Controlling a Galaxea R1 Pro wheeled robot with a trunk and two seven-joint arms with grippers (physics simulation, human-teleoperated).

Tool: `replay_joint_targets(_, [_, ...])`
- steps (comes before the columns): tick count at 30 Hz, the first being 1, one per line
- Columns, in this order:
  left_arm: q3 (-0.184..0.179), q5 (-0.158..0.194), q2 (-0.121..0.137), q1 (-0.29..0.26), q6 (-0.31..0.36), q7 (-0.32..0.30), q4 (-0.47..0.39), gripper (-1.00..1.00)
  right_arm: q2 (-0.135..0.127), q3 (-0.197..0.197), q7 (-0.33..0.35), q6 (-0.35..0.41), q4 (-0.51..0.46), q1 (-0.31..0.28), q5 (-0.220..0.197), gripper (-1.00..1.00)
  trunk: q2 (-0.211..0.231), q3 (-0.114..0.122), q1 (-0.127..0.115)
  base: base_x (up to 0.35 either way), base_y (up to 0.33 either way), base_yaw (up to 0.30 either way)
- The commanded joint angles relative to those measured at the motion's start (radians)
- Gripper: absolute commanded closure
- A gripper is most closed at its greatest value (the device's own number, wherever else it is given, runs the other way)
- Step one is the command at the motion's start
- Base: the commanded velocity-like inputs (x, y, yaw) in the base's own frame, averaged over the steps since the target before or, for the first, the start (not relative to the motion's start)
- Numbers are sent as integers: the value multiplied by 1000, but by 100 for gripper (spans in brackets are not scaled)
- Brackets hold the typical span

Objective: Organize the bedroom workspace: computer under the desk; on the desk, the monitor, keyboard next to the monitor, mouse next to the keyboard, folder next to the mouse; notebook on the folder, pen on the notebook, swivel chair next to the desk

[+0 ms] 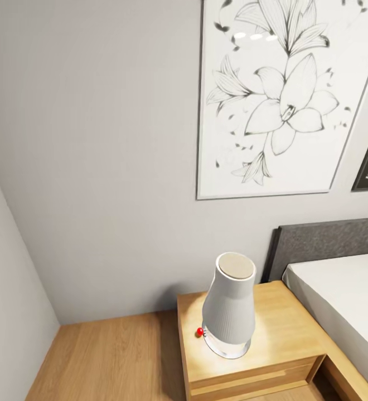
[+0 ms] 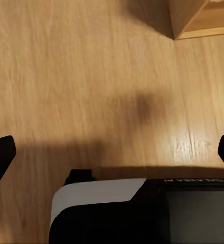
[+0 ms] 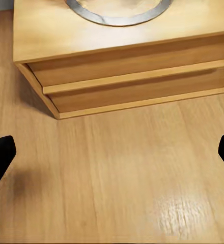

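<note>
While I look from the head camera, I see a grey wall (image 1: 95, 167), a flower picture (image 1: 284, 94) at upper right, and a white lamp (image 1: 230, 306) on a wooden nightstand (image 1: 284, 340) beside the bed (image 1: 345, 301), lower right. Both grippers, left (image 2: 112, 152) and right (image 3: 112, 152), are spread wide and empty over the wood floor (image 3: 122, 183).

Both grippers (image 2: 112, 152) (image 3: 112, 152) downward-facing, jaws apparently spread wide, empty.
</note>
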Motion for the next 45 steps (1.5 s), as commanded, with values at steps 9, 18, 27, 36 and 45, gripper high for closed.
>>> replay_joint_targets(9, [0,0,5,0,-15,-3,-28,-100,-1,3,-1,-122,57,-1,2,-100,35,15,-19,0,0,0])
replay_joint_targets(18, [0,-2,17,0,-186,-6,-8,-100,3,3,-1,-129,64,-1,3,-100,35,15,-19,0,0,-200])
replay_joint_targets(27, [0,-2,17,0,-198,1,-2,-100,6,7,-1,-129,84,-1,109,-100,35,15,-19,0,0,-290])
replay_joint_targets(36, [3,0,26,0,-199,4,-2,-100,5,6,-1,-129,90,-1,156,-100,35,15,-19,0,0,-292])
replay_joint_targets(45, [3,1,32,0,-197,4,-2,-100,5,7,-1,-129,99,-2,159,-100,35,15,-19,0,0,-278])
